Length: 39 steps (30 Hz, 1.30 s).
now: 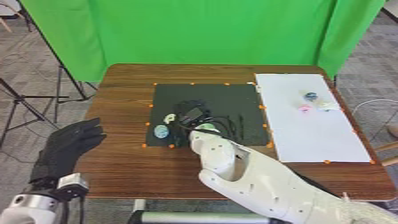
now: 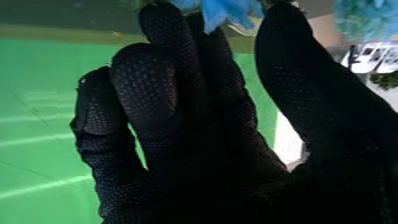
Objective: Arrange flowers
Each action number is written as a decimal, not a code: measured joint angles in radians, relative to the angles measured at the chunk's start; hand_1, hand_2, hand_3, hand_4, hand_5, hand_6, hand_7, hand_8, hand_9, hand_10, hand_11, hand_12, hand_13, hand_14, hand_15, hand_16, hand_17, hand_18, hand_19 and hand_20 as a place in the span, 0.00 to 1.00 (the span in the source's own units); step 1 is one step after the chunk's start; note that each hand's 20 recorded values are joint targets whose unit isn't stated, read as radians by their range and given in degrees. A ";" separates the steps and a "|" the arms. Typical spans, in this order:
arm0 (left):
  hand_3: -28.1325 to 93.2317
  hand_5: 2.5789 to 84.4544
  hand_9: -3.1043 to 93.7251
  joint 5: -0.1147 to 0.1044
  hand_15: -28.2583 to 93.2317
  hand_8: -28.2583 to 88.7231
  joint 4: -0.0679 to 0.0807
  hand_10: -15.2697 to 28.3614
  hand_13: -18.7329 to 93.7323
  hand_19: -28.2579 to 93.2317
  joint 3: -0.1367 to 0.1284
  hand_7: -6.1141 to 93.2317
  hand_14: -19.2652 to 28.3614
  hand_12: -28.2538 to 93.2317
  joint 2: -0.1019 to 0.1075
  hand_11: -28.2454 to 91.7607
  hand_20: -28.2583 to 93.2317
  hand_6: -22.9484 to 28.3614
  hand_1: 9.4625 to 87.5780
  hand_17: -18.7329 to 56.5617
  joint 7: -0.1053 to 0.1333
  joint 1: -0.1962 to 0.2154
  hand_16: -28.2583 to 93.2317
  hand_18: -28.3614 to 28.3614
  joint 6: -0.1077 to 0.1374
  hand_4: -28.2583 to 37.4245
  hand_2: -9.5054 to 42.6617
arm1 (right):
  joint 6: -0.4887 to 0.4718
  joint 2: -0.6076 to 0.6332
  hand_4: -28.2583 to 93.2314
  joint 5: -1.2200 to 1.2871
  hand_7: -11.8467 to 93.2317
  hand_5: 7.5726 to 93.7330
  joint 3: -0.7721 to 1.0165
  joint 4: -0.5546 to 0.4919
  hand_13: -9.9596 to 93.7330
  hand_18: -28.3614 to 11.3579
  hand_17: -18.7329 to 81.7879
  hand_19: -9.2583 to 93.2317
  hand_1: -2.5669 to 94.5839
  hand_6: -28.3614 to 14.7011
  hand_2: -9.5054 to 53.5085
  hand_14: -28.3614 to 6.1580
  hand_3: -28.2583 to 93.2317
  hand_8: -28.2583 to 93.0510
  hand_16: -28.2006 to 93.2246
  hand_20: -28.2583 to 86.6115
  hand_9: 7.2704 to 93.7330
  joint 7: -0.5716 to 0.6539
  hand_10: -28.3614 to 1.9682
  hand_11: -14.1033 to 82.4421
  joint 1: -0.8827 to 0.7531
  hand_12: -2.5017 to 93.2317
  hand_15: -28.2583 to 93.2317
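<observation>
My right hand (image 1: 193, 114) is over the black mat (image 1: 200, 91) in the head view. A light blue flower (image 1: 161, 131) and a small white flower (image 1: 170, 118) lie on the mat beside it. In the right wrist view the hand (image 2: 222, 170) has its fingers loosely extended and its thumb apart. Blue petals (image 2: 226, 12) show at the fingertips, between fingers and thumb; whether they touch is unclear. A paler blue flower (image 2: 364, 20) lies beyond the thumb. My left hand (image 1: 67, 147) is off the table's left edge, fingers relaxed.
A white sheet (image 1: 306, 135) covers the table's right part. On it lie a blue-grey flower (image 1: 311, 95), a pink flower (image 1: 305, 108) and a white flower (image 1: 328, 106). Orange markers edge the mat and sheet. Dark stem-like pieces (image 1: 233, 131) lie beside my right hand.
</observation>
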 measured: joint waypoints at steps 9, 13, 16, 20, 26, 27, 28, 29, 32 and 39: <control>0.90 0.49 0.41 -0.017 0.77 0.15 -0.017 0.83 0.39 0.73 -0.012 0.26 0.97 0.32 0.002 0.56 0.36 0.68 0.23 0.13 0.053 0.071 0.12 0.90 0.027 0.13 0.23 | 0.034 0.058 0.00 -0.032 0.30 0.65 -0.064 -0.024 0.72 0.10 0.53 1.00 0.42 0.51 0.00 0.48 0.92 0.13 0.38 0.45 0.66 0.019 0.33 0.45 0.123 0.21 0.86; 0.90 0.49 0.41 -0.029 0.77 0.15 -0.019 0.83 0.39 0.73 -0.012 0.26 0.97 0.32 0.008 0.56 0.36 0.68 0.23 0.13 0.074 0.090 0.12 0.90 0.039 0.13 0.23 | 0.038 0.100 0.01 -0.017 0.30 0.61 -0.053 -0.061 0.71 0.10 0.53 1.00 0.40 0.49 0.01 0.46 0.92 0.13 0.38 0.44 0.62 0.020 0.30 0.42 0.165 0.20 0.86; 0.90 0.49 0.41 -0.034 0.77 0.15 -0.019 0.83 0.39 0.73 -0.011 0.26 0.97 0.32 0.015 0.56 0.36 0.68 0.23 0.13 0.084 0.095 0.12 0.90 0.045 0.13 0.23 | 0.030 0.145 0.01 0.056 0.29 0.59 0.001 -0.115 0.71 0.12 0.54 1.00 0.39 0.49 0.03 0.47 0.92 0.14 0.37 0.44 0.61 0.014 0.31 0.40 0.167 0.20 0.87; 0.90 0.49 0.41 -0.034 0.77 0.15 -0.024 0.83 0.39 0.73 -0.012 0.26 0.97 0.32 0.020 0.56 0.36 0.68 0.23 0.13 0.088 0.096 0.12 0.90 0.049 0.13 0.23 | 0.018 0.221 0.01 0.162 0.30 0.58 0.144 -0.184 0.71 0.14 0.55 1.00 0.38 0.49 0.05 0.48 0.92 0.14 0.37 0.45 0.59 -0.039 0.30 0.39 0.122 0.20 0.87; 0.90 0.49 0.41 -0.034 0.77 0.15 -0.031 0.83 0.39 0.73 -0.009 0.26 0.97 0.32 0.020 0.56 0.36 0.68 0.23 0.13 0.097 0.098 0.12 0.90 0.055 0.13 0.23 | 0.019 0.370 0.01 0.178 0.30 0.57 0.298 -0.199 0.70 0.15 0.54 1.00 0.38 0.49 0.05 0.49 0.92 0.14 0.37 0.45 0.59 -0.031 0.31 0.39 0.017 0.20 0.87; 0.90 0.49 0.41 -0.034 0.77 0.15 -0.031 0.83 0.39 0.73 -0.006 0.26 0.97 0.32 0.020 0.56 0.36 0.68 0.23 0.13 0.098 0.098 0.12 0.90 0.055 0.13 0.23 | 0.020 0.395 0.01 0.184 0.30 0.57 0.322 -0.196 0.70 0.15 0.54 1.00 0.38 0.49 0.05 0.49 0.92 0.14 0.37 0.45 0.59 -0.019 0.31 0.39 -0.004 0.20 0.87; 0.90 0.49 0.41 -0.034 0.77 0.15 -0.031 0.83 0.39 0.73 -0.004 0.26 0.97 0.32 0.020 0.56 0.36 0.68 0.23 0.13 0.098 0.098 0.12 0.90 0.056 0.13 0.23 | 0.020 0.418 0.01 0.191 0.30 0.57 0.347 -0.189 0.70 0.15 0.54 1.00 0.38 0.49 0.06 0.49 0.92 0.14 0.37 0.45 0.58 -0.003 0.31 0.39 -0.025 0.20 0.87; 0.90 0.49 0.41 -0.034 0.77 0.15 -0.031 0.83 0.39 0.73 -0.001 0.26 0.97 0.32 0.020 0.56 0.36 0.68 0.23 0.13 0.098 0.098 0.12 0.90 0.056 0.13 0.23 | 0.020 0.439 0.01 0.201 0.30 0.57 0.371 -0.180 0.70 0.16 0.54 1.00 0.38 0.49 0.06 0.49 0.92 0.14 0.37 0.45 0.58 0.013 0.31 0.39 -0.045 0.20 0.87; 0.90 0.49 0.41 -0.034 0.77 0.15 -0.031 0.83 0.39 0.73 0.009 0.26 0.97 0.32 0.020 0.56 0.36 0.68 0.23 0.13 0.097 0.096 0.12 0.90 0.056 0.13 0.23 | 0.020 0.489 0.01 0.220 0.30 0.57 0.429 -0.132 0.70 0.16 0.54 1.00 0.38 0.49 0.06 0.49 0.92 0.14 0.37 0.45 0.58 0.050 0.32 0.39 -0.088 0.20 0.87; 0.90 0.49 0.41 -0.033 0.77 0.15 -0.029 0.83 0.39 0.73 0.028 0.26 0.97 0.32 0.020 0.56 0.36 0.68 0.23 0.13 0.085 0.071 0.12 0.90 0.054 0.13 0.23 | 0.019 0.564 0.01 0.241 0.30 0.56 0.523 -0.075 0.70 0.18 0.55 1.00 0.38 0.49 0.05 0.50 0.93 0.13 0.37 0.47 0.58 0.085 0.33 0.39 -0.150 0.20 0.87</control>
